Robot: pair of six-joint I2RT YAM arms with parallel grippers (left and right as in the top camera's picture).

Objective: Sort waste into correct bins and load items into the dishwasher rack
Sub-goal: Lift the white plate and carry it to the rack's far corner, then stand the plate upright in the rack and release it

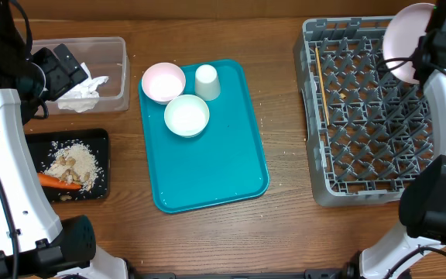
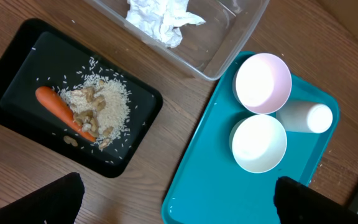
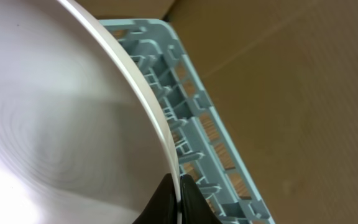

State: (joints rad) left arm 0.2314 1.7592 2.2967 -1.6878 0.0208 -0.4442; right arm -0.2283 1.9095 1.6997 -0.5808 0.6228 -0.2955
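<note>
Plate (image 3: 55, 124), clamped at its rim in the right gripper (image 3: 179, 194), hangs over the far right corner of the rack (image 1: 310, 139), not yet seated. Chopstick (image 1: 322, 85) lies in the rack. Carrot (image 1: 56, 182) and rice (image 1: 76, 161) are in the black tray (image 1: 99, 143), tissue (image 1: 80, 91) in the clear tub (image 1: 122, 77). Two bowls (image 1: 163, 82) and cup (image 1: 207, 82) on the teal tray (image 1: 215, 163) await loading. Left gripper (image 2: 179, 208) is spread apart, empty. Fork and wrapper are not in view.

On the teal tray (image 1: 215, 163) stood two bowls, a pinkish bowl (image 1: 163, 82) and a white bowl (image 1: 186, 116), plus one cup (image 1: 207, 82). Left of it lay one clear tub (image 1: 111, 46), one black tray (image 1: 45, 142), one carrot (image 1: 56, 182) and seemingly a single tissue wad (image 1: 80, 94). Right of it were one rack (image 1: 378, 132), one chopstick (image 1: 323, 85) and one plate (image 1: 405, 39).
</note>
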